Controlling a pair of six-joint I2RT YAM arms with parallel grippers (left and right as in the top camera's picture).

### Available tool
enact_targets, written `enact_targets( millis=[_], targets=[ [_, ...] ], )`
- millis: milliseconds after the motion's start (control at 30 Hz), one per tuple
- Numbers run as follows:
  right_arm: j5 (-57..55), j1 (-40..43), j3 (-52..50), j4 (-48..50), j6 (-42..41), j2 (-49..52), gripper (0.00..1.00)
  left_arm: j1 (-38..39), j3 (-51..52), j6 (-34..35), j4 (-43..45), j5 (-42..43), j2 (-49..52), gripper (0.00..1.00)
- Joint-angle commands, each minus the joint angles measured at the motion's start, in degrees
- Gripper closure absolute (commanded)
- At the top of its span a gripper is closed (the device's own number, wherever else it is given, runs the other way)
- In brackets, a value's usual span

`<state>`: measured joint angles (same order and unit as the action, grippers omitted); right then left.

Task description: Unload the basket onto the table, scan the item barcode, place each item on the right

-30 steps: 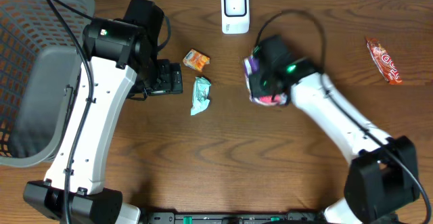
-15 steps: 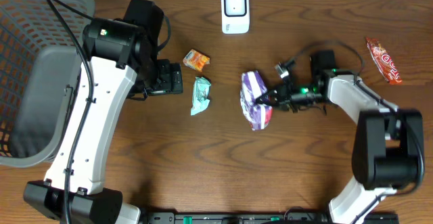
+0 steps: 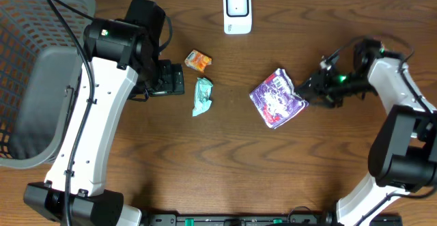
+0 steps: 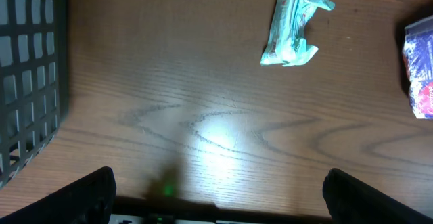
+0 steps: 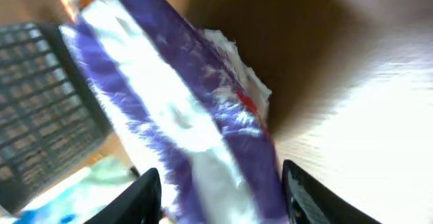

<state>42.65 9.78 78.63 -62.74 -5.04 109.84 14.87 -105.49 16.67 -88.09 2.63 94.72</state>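
1. On the right half of the wooden tabletop (image 3: 225,158), the purple snack packet (image 3: 276,97) is tilted up. A pale printed patch near its far edge faces up. The packet is well apart from the white scanner (image 3: 237,11), which stands at the far edge of the tabletop.
2. The right end effector (image 3: 308,91) sits low at the packet's right edge and points toward it. In the right wrist view its fingers (image 5: 147,195) stand partly apart. The purple-and-white wrapper lies between them and fills most of the gap. The blur there hides whether either pad touches the wrapper.
3. The left end effector (image 3: 167,79) hangs over the tabletop just left of a teal packet (image 3: 203,95). Its jaws are spread wide with nothing between them. The left wrist view shows only bare, brightly lit wood in the gap.
4. The teal packet is crumpled and lies between the left end effector and the purple packet, touching neither.
5. A small orange packet (image 3: 199,61) rests just beyond the teal one and is separate from it.
6. A red wrapped bar (image 3: 387,61) lies near the right edge, well apart from the purple packet.
7. A grey mesh basket (image 3: 34,69) takes up the far left corner beside the left arm.
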Motion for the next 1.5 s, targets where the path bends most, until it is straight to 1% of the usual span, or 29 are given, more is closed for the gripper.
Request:
enact_targets(
  millis=[0, 167, 200, 400, 500, 667, 800, 967, 1133, 1167, 1233, 1267, 1300, 1333, 1467],
  targets=[
    [-11.8, -1.7, 5.8, -3.5, 2.1, -2.7, 0.44, 0.0, -0.4, 0.1, -0.1, -0.3, 0.4, 0.02],
    [-19.2, -5.4, 6.6, -4.3, 2.1, -2.8, 0.38, 0.0, -0.4, 0.1, -0.1, -0.3, 0.4, 0.02],
    [-19.2, -6.1, 6.6, -4.3, 2.2, -2.8, 0.37, 0.0, -0.4, 0.1, -0.1, -0.3, 0.4, 0.02],
    [-20.1, -13.3, 6.6, -4.8, 3.5, -2.8, 0.36, 0.0, -0.4, 0.1, -0.1, -0.3, 0.4, 0.02],
    [-28.9, -20.4, 6.6, -4.0, 2.0, -2.8, 0.36, 0.0, -0.4, 0.1, -0.1, -0.3, 0.4, 0.02],
    [-50.3, -30.2, 6.3, -2.6, -9.0, -2.8, 0.34, 0.0, -0.4, 0.1, -0.1, -0.3, 0.4, 0.02],
    [-63.5, -36.9, 4.5, -1.3, -15.1, -2.7, 0.34, 0.0, -0.4, 0.1, -0.1, -0.3, 0.4, 0.02],
    [-69.7, -42.1, -2.2, 6.8, -16.2, -2.7, 0.34, 0.0, -0.4, 0.1, -0.1, -0.3, 0.4, 0.02],
    [-71.3, -43.3, -10.9, 17.3, -16.2, -2.7, 0.33, 0.0, -0.4, 0.1, -0.1, -0.3, 0.4, 0.02],
    [-71.3, -43.3, -11.9, 18.4, -16.2, -2.7, 0.36, 0.0, -0.4, 0.1, -0.1, -0.3, 0.4, 0.02],
    [-71.2, -43.2, -12.9, 18.8, -16.4, -2.7, 0.64, 0.0, -0.4, 0.1, -0.1, -0.3, 0.4, 0.02],
    [-71.0, -43.2, -12.9, 18.6, -16.6, -2.7, 0.75, 0.0, -0.4, 0.1, -0.1, -0.3, 0.4, 0.02],
    [-70.7, -43.1, -12.6, 18.4, -16.6, -2.7, 0.9, 0.0, -0.4, 0.1, -0.1, -0.3, 0.4, 0.02],
    [-70.5, -43.1, -12.1, 17.9, -16.6, -2.7, 0.99, 0.0, -0.4, 0.1, -0.1, -0.3, 0.4, 0.02],
    [-65.2, -41.9, -6.8, 13.8, -16.6, -2.9, 0.99, 0.0, -0.4, 0.1, -0.1, -0.3, 0.4, 0.02]
  ],
)
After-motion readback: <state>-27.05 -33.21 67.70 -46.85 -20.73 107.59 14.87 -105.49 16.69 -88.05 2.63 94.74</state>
